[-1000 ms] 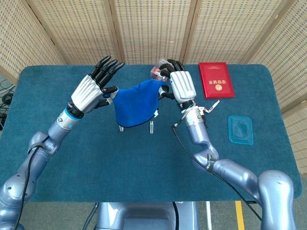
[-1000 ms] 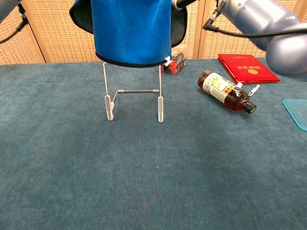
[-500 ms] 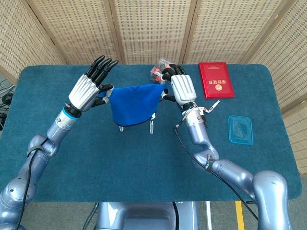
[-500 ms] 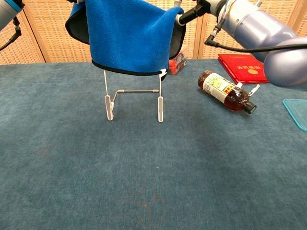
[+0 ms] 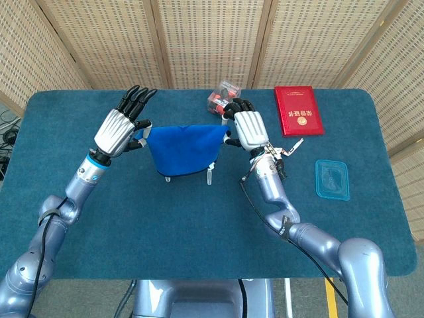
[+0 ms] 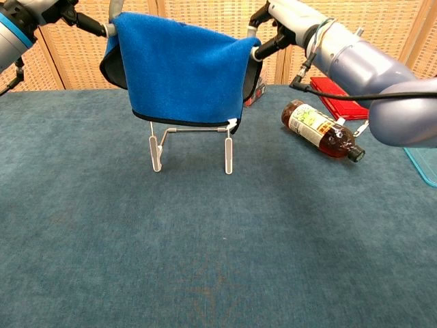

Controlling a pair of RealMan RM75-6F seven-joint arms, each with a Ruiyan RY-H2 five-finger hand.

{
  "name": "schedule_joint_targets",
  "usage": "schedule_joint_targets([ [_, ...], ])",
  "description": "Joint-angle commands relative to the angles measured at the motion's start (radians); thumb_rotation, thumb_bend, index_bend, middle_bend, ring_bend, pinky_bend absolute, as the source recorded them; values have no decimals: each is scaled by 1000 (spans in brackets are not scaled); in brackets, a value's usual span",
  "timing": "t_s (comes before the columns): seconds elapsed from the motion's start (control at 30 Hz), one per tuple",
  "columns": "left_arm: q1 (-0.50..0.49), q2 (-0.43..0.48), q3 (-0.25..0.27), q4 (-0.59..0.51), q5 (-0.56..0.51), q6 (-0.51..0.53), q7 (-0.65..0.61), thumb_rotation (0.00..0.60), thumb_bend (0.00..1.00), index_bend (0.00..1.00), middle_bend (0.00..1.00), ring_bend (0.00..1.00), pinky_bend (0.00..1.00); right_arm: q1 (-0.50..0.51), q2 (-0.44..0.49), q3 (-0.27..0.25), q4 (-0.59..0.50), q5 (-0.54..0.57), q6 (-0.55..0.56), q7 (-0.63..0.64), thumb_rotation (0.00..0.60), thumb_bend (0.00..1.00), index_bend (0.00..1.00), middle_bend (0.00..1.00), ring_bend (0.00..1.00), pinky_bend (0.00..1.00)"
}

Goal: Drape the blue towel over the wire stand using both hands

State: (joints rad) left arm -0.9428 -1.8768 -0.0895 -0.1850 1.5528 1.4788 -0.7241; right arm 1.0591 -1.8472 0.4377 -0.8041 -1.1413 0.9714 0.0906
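The blue towel (image 5: 184, 147) (image 6: 181, 68) hangs from both hands above the wire stand (image 6: 227, 152), its front flap hanging down to the crossbar. Only the stand's feet (image 5: 209, 176) show below the cloth in the head view. My left hand (image 5: 122, 124) (image 6: 68, 15) pinches the towel's left top corner, other fingers pointing up. At the opposite top corner my right hand (image 5: 244, 127) (image 6: 274, 26) pinches the cloth. Both hands hold the edge just above the stand, the left higher than the right.
A brown bottle (image 6: 319, 130) lies on its side to the right of the stand. Behind it are a red book (image 5: 299, 110) (image 6: 345, 96) and a small red box (image 5: 222, 98). A teal lid (image 5: 331, 179) lies at the right. The screen wall stands behind the table.
Both hands have come down and the towel has dropped with them, from hanging high above the stand to hanging lower, still held above its top.
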Motion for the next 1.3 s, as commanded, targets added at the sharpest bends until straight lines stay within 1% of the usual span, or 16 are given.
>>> schedule_joint_targets([
  [0.03, 8, -7, -1, 9, -8, -15, -5, 600, 399, 739, 0, 0, 0, 1, -15, -11, 24, -8, -9, 13, 600, 485, 600, 323, 157, 140],
  [0.4, 39, -27, 29, 25, 1, -60, -7, 600, 399, 739, 0, 0, 0, -5, -55, -42, 82, -31, -27, 39, 600, 490, 600, 323, 157, 140],
  [0.97, 31, -55, 55, 32, 12, -119, 20, 600, 396, 739, 0, 0, 0, -3, -91, -51, 170, -41, -58, 63, 600, 488, 600, 323, 157, 140],
  [1.3, 27, -63, 54, 33, 5, -137, 27, 600, 395, 739, 0, 0, 0, -3, -101, -58, 194, -49, -71, 72, 600, 481, 600, 323, 157, 140],
])
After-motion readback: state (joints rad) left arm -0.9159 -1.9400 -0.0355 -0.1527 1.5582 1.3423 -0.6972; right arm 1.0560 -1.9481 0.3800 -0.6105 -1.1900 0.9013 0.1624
